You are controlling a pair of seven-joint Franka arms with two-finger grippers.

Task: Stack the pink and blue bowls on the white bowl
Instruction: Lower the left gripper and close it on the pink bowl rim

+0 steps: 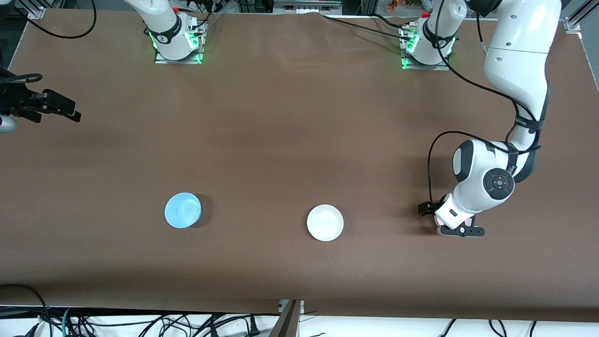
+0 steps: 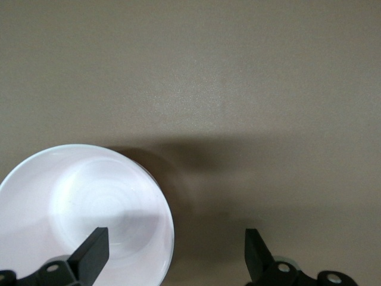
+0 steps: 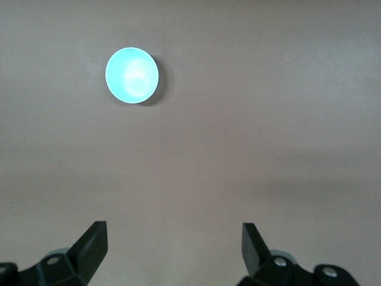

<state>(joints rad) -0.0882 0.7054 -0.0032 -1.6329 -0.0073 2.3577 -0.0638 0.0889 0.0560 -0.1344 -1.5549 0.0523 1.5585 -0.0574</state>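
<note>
The pink bowl (image 2: pixel 83 208), pale pink with a whitish inside, sits on the brown table toward the left arm's end. In the front view only a sliver of it (image 1: pixel 438 220) shows under the left hand. My left gripper (image 2: pixel 177 250) is open and low over it, with the bowl's rim between the jaws: one finger (image 2: pixel 95 250) is over the bowl's inside, the other over bare table. The white bowl (image 1: pixel 325 222) sits mid-table. The blue bowl (image 1: pixel 183 210) sits toward the right arm's end and also shows in the right wrist view (image 3: pixel 132 75). My right gripper (image 3: pixel 172 244) is open, empty and waiting high at the table's edge (image 1: pixel 70 111).
The brown table (image 1: pixel 290 140) bears only the three bowls, all in a row near the front camera. The arm bases (image 1: pixel 178 37) stand along the edge farthest from that camera. Cables hang below the table's near edge.
</note>
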